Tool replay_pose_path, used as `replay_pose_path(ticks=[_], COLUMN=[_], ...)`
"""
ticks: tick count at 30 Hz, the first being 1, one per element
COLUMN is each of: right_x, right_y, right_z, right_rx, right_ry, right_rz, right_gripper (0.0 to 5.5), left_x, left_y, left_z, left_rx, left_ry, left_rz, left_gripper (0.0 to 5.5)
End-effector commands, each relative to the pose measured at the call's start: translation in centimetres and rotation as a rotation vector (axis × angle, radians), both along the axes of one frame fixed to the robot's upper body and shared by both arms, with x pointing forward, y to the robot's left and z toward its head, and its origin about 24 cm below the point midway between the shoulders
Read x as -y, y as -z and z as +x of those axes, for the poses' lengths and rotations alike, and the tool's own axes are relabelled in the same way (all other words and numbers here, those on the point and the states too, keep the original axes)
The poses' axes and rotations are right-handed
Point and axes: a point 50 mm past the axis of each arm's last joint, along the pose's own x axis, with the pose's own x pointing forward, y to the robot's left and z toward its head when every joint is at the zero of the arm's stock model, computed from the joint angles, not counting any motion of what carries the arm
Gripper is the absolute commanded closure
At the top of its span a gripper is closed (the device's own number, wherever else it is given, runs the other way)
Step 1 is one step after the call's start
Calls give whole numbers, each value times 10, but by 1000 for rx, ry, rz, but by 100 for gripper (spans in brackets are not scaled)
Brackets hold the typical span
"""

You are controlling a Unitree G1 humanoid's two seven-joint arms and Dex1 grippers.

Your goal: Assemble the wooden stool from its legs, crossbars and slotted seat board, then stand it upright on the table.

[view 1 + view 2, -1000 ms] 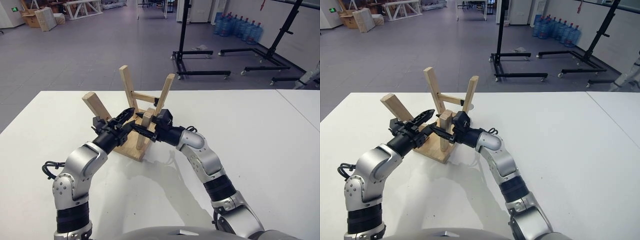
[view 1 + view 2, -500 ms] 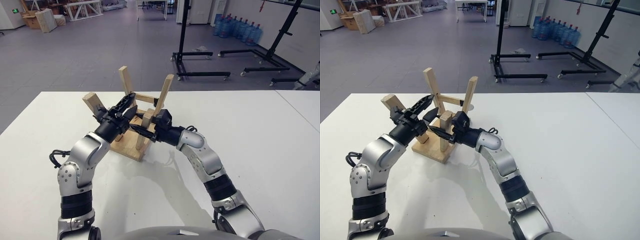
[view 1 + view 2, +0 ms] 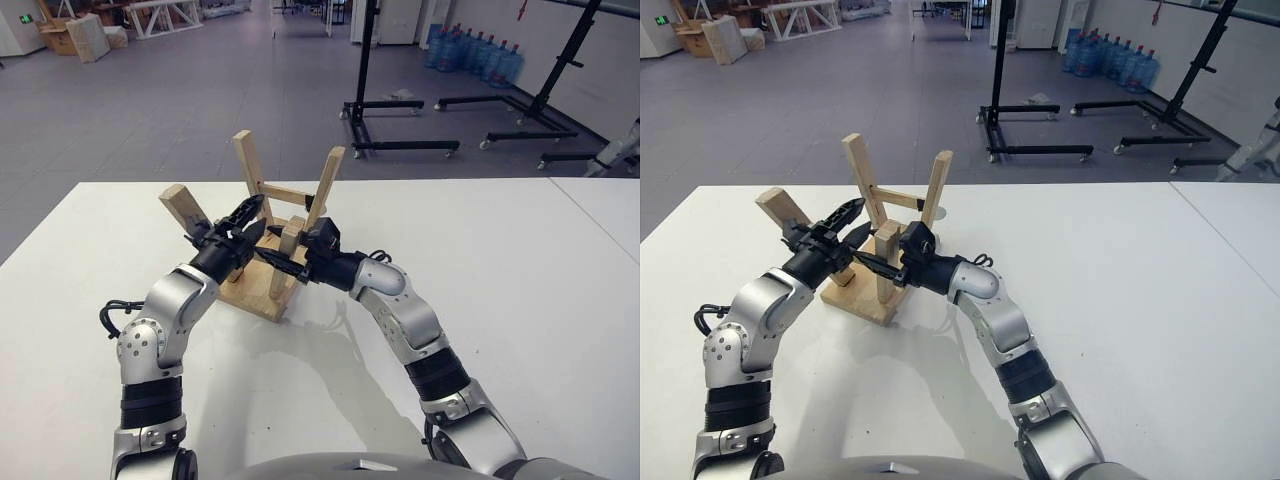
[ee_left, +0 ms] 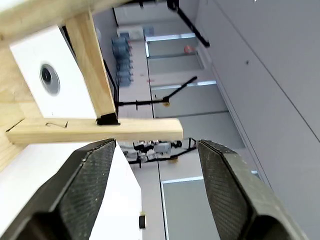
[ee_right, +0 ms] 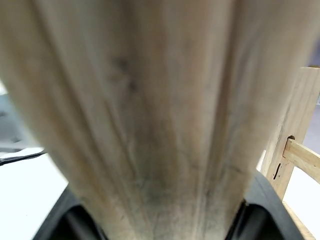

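Observation:
The wooden stool lies upside down on the white table, its seat board (image 3: 246, 296) flat and its legs pointing up. A crossbar (image 3: 286, 194) joins the two far legs (image 3: 249, 163). My right gripper (image 3: 284, 266) is shut on the near leg (image 3: 289, 246), high up near its free end; that leg (image 5: 150, 100) sits between its dark fingers (image 5: 75, 220). My left gripper (image 3: 251, 220) is open, hovering between the left leg (image 3: 182, 207) and the far legs. Nothing is held between its fingers (image 4: 85, 190), which point at the crossbar (image 4: 100, 130).
The white table (image 3: 520, 270) stretches wide to the right and front of the stool. A second table edge (image 3: 600, 200) adjoins at the far right. Black wheeled stands (image 3: 400, 110) and water bottles (image 3: 480, 55) are on the floor beyond.
My left arm has lifted its elbow, and its open gripper has shifted slightly toward the far legs. The right gripper has kept its hold on the near leg.

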Motion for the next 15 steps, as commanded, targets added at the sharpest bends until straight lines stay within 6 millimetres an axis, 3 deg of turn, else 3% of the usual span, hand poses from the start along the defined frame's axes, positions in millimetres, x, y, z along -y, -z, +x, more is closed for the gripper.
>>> replay_pose_path(ticks=[1,5,10,15], right_x=[-6,-6,-4,-6], right_y=[4,4,5,5], right_z=[-4,-3,-2,-2], right_rx=[-24,-24,-26,-28], right_ry=[-49,-51,-45,-41], right_rz=[-15,-20,-25,-36], right_gripper=[345,345,345,345], left_x=[-4,-8,-4,6], left_y=[-26,-11,-14,37], left_z=[5,3,2,-9], left_rx=[65,13,23,-110], left_ry=[-25,-37,-26,20], left_rz=[17,44,58,110], left_gripper=[249,249,249,249])
